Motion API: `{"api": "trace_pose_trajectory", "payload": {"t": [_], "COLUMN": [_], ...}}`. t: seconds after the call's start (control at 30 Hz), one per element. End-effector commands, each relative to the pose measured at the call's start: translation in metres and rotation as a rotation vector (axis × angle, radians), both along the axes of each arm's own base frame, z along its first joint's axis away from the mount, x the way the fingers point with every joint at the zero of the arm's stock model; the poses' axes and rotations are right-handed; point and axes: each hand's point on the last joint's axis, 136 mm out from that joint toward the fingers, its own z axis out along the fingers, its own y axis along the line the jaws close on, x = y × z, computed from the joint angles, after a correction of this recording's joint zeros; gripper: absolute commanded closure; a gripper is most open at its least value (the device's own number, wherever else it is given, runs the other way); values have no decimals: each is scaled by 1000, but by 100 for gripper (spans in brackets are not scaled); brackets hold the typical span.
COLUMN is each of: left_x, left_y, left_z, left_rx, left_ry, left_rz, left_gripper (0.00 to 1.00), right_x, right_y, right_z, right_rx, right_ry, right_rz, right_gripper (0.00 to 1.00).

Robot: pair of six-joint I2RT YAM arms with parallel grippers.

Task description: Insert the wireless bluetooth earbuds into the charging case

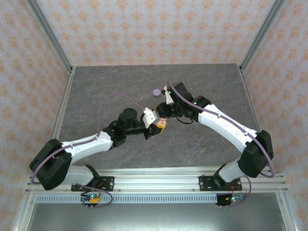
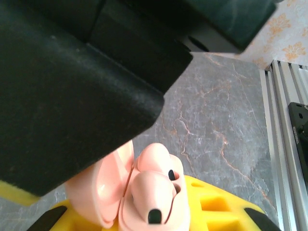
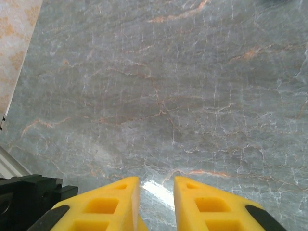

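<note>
We log the pale pink charging case (image 2: 137, 204) open, its lid swung left. The left gripper (image 2: 139, 222) clamps it between yellow fingers (image 2: 219, 209). Two pink earbuds (image 2: 150, 191) sit in the case, black spots showing. Above the case looms a black body (image 2: 72, 96). Right of the case lie the grey veined table (image 2: 216, 125) and a metal rail (image 2: 281, 144).
</note>
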Motion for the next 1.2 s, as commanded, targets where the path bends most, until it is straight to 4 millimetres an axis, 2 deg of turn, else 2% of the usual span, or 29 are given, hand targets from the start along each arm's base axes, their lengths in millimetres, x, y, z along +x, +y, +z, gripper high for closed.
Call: {"api": "trace_pose_trajectory", "payload": {"t": [0.0,0.37,0.67,0.73,0.9,1.17], "left_x": [9,37,48,53,78,121], "left_y": [-3,2,6,7,17,35], "left_z": [27,23,22,19,3,-50], "left_rx": [-28,-27,-52,-52,-94,-73], "left_ry": [-63,48,89,117,303,632], "left_rz": [25,160,204,233,364,558], "left_gripper": [89,89,88,87,89,89], "right_x": [-10,-20,-7,6,28,36], "right_y": [0,-10,-26,-41,-76,-119], "right_z": [-1,-12,-15,-15,-19,-34], "right_rx": [-12,-66,-143,-190,-184,-171], "right_ry": [42,63,24,-6,-3,24], "right_rz": [50,69,-23,-117,-301,-447], "right_gripper": [76,77,74,68,64,63]}}
